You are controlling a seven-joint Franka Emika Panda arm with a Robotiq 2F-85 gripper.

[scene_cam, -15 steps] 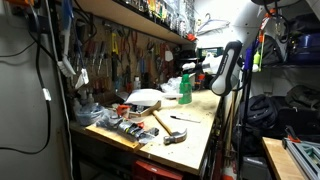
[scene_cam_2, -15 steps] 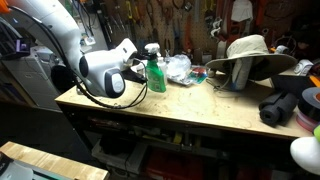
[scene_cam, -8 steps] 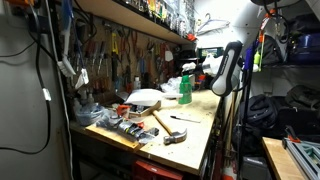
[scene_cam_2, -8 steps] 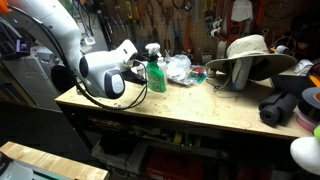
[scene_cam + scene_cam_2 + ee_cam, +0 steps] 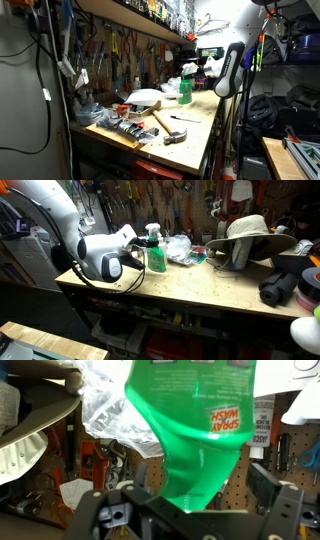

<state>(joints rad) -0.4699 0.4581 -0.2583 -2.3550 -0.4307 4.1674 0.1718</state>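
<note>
Claw stands apart and level, straddling the bottle, since that stands upright on the bench left of the hat; I see no contact.

White rounded arm, black joint cap, dark fingers

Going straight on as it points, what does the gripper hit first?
The spray bottle. The wrist view shows it between the fingers of the open gripper, with crumpled plastic seemingly behind it.

Wrist view's top edge cuts off the green bottle.
</note>
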